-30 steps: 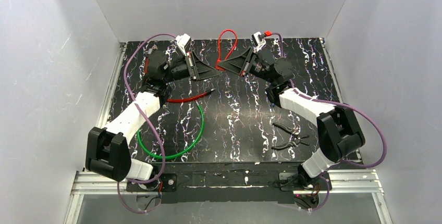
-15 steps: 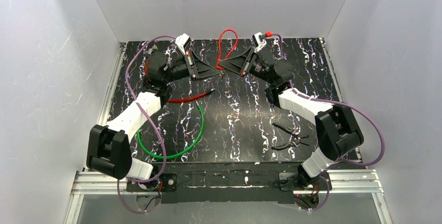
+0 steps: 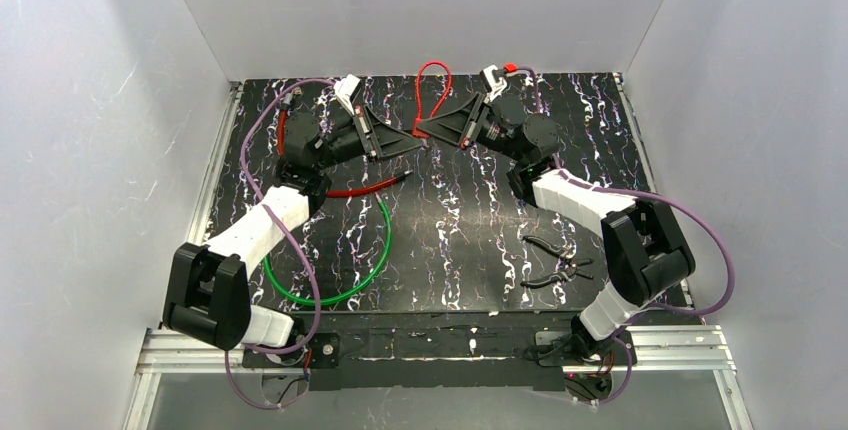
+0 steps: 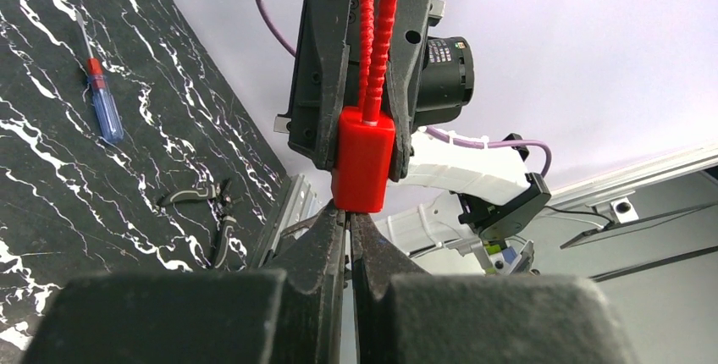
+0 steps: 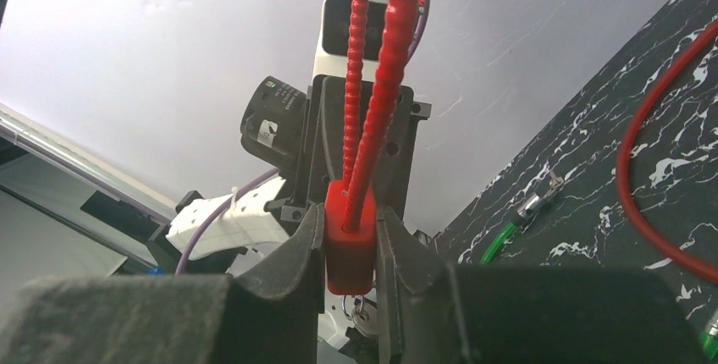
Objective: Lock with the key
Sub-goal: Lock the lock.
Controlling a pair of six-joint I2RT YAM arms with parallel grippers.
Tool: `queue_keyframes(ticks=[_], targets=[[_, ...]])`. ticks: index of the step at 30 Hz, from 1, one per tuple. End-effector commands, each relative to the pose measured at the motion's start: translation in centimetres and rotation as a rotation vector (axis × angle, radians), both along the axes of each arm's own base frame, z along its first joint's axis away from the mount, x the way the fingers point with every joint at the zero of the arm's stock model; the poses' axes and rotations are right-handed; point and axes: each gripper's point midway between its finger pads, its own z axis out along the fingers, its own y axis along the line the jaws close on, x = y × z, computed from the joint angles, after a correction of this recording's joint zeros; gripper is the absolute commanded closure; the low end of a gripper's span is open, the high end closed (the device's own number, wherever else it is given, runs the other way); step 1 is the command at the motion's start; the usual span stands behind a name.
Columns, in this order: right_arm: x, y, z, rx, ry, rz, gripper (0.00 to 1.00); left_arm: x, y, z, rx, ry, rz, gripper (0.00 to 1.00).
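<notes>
A red padlock body (image 5: 349,250) with a red cable shackle (image 3: 435,85) is held up above the table at the back middle. My right gripper (image 5: 350,254) is shut on the lock body from both sides. A silver key on a ring (image 5: 364,320) hangs at the lock's underside. My left gripper (image 4: 347,216) faces the right one, its jaws almost closed on something thin with the tips against the bottom of the lock (image 4: 362,161). In the top view the two grippers (image 3: 420,134) meet nose to nose.
A red cable (image 3: 355,190) and a green cable loop (image 3: 370,270) lie on the left half of the table. Black pliers (image 3: 560,260) lie at the front right. A blue-handled screwdriver (image 4: 103,106) lies on the table under the right arm.
Both grippers, still joined at the lock, have shifted slightly left and toward the front. The hold on the lock has not changed.
</notes>
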Motion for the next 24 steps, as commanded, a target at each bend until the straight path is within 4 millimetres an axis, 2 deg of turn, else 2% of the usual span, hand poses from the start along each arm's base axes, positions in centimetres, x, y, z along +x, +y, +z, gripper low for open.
queue_keyframes(ticks=[1, 6, 10, 14, 16, 18, 24], targets=[[0.3, -0.9, 4.0, 0.082, -0.119, -0.058, 0.99, -2.0, -0.6, -1.6, 0.044, 0.002, -0.053, 1.00], [1.2, -1.6, 4.3, 0.078, -0.131, -0.089, 0.99, -2.7, -1.1, -2.5, 0.069, 0.012, -0.077, 1.00], [2.3, -1.8, 3.5, 0.045, -0.102, -0.125, 0.99, -2.8, -1.1, -3.2, 0.106, 0.007, -0.064, 1.00], [4.0, -1.5, 0.6, -0.056, -0.014, -0.178, 0.99, -1.8, -0.8, -4.3, 0.191, 0.034, -0.006, 1.00], [4.7, -1.4, -1.2, -0.117, 0.017, -0.200, 0.99, -1.3, -0.8, -4.4, 0.215, 0.041, 0.012, 1.00], [4.9, -1.4, -2.1, -0.145, 0.027, -0.211, 0.99, -1.1, -0.8, -4.3, 0.229, 0.045, 0.019, 1.00], [4.6, -1.2, -1.4, -0.144, -0.008, -0.190, 0.99, -1.3, -0.8, -4.8, 0.235, 0.056, 0.003, 1.00]])
